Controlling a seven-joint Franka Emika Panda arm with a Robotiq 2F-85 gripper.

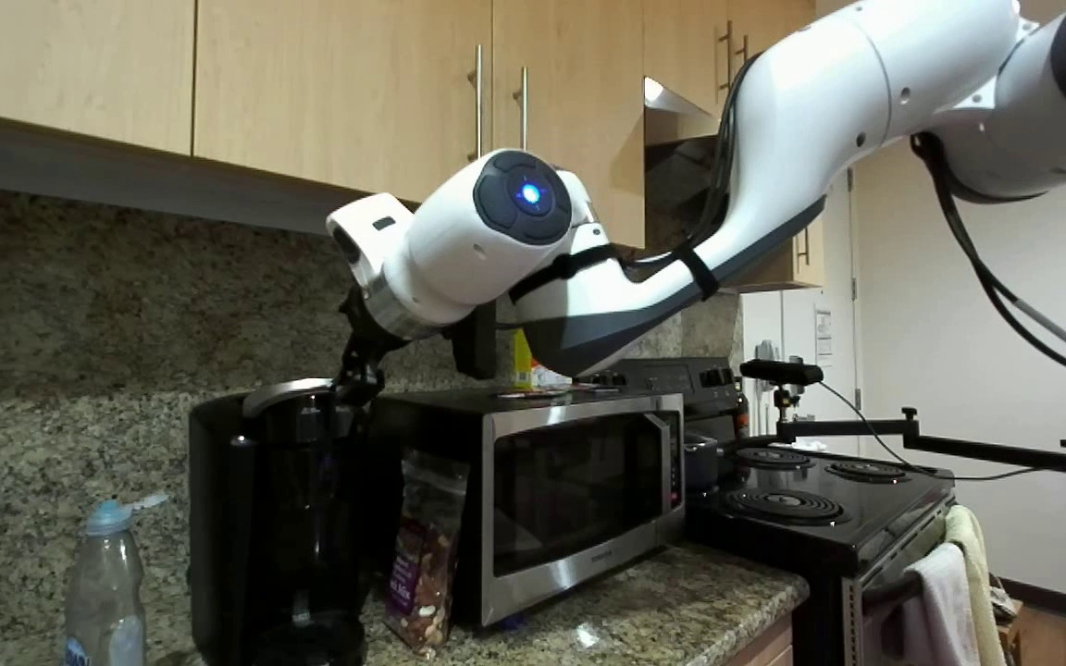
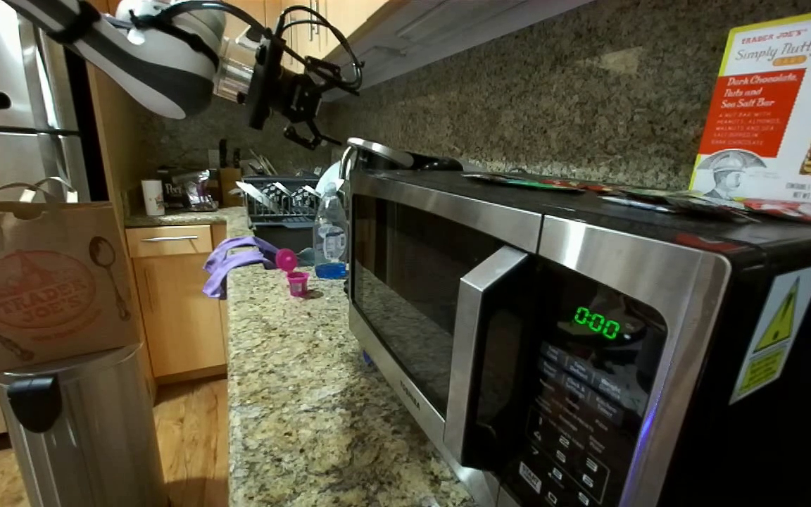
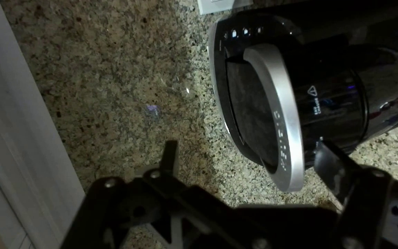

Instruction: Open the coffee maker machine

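The coffee maker machine (image 1: 260,518) is tall, boxy and glossy black, and stands on the counter beside the microwave. Its top lid looks closed, with a curved silver handle (image 3: 285,117) on it. The handle also shows in both exterior views (image 1: 288,392) (image 2: 381,150). My gripper (image 3: 249,148) is open and empty. In the wrist view the handle's near end lies between the two fingers, closer to the right one. Contact with the handle cannot be told. In an exterior view the gripper (image 1: 359,375) is at the lid's edge, partly hidden by its own dark parts.
The stainless microwave (image 1: 579,499) stands close beside the coffee maker, with a nut mix bag (image 1: 422,555) between them. A clear bottle (image 1: 107,592) stands on its opposite side. Wall cabinets (image 1: 339,83) hang above the arm. A pink cup (image 2: 298,284) sits on the counter.
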